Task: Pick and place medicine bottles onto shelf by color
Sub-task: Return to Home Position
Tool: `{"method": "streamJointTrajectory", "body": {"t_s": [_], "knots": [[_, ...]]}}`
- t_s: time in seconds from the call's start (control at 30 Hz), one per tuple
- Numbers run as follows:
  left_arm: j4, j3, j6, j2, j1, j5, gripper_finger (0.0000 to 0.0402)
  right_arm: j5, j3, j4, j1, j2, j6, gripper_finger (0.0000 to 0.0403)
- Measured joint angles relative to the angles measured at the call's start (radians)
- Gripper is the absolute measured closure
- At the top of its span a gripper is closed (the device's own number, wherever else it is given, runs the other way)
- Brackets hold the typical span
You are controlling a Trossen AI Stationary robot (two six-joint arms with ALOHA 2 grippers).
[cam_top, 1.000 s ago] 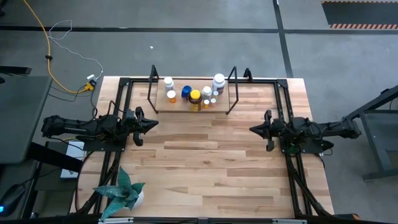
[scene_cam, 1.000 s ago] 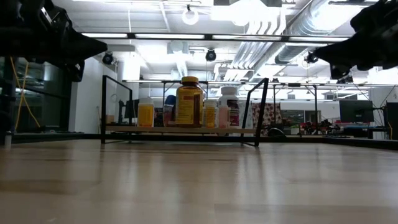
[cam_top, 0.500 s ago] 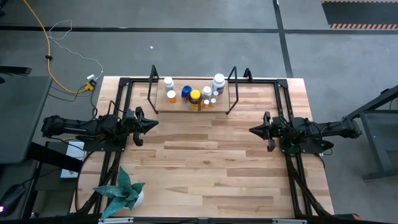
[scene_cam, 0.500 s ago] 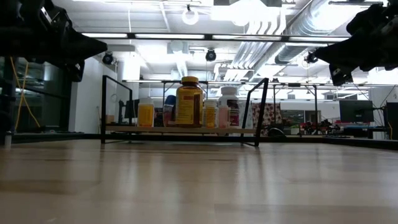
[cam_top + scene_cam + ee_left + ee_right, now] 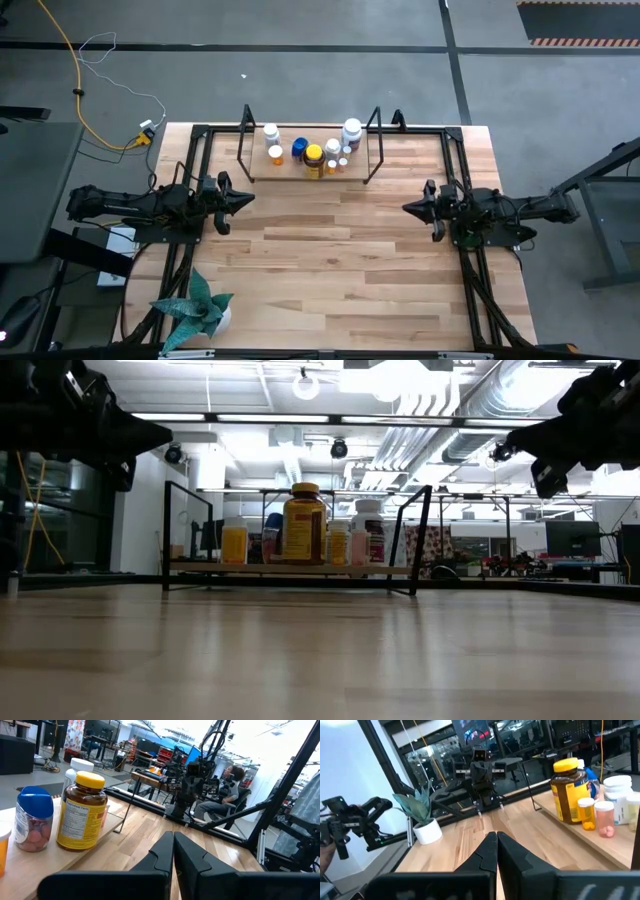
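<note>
The medicine bottles (image 5: 313, 152) all stand upright on the wooden floor of the black wire shelf (image 5: 245, 145) at the table's far edge: white, orange and blue ones around the large amber bottle (image 5: 304, 522) with a yellow cap. My left gripper (image 5: 248, 198) hovers shut above the table's left side. My right gripper (image 5: 406, 208) hovers shut above the right side. Both point toward the table's middle and hold nothing. The left wrist view shows the amber bottle (image 5: 81, 810) and a blue-capped bottle (image 5: 33, 817). The right wrist view shows the amber bottle (image 5: 568, 785) and small orange ones (image 5: 585, 813).
A teal spiky potted plant (image 5: 200, 308) stands at the table's near left corner. Black arm mounting frames (image 5: 190, 160) run along both sides of the table. Bare wood (image 5: 330, 250) lies between the two grippers. A seated person (image 5: 230, 775) shows in the room beyond.
My right gripper has drifted slightly, tipping its fingers a little in the low view; the left arm and the bottles have kept still.
</note>
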Motion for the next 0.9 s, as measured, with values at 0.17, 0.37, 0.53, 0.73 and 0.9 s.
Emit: {"method": "streamJointTrajectory", "body": {"t_s": [0.17,0.37,0.53,0.73,0.9], "knots": [[0.000,0.000,-0.001,0.000,0.000,0.000,0.0398,0.001,0.000,0.005,0.000,0.001,0.000,0.0402],[-0.001,0.000,0.000,0.000,0.000,0.000,0.0398,0.001,0.000,0.004,0.000,0.001,0.000,0.0402],[-0.001,0.000,0.000,0.000,0.000,0.000,0.0398,0.001,0.000,0.004,0.000,0.001,0.000,0.0402],[-0.003,0.000,0.000,-0.034,0.000,0.000,0.0398,0.001,0.000,0.004,0.000,0.000,0.000,0.0402],[-0.002,0.000,0.000,-0.136,0.000,0.000,0.0398,0.000,-0.001,0.004,0.000,0.000,0.000,0.0402]]}}
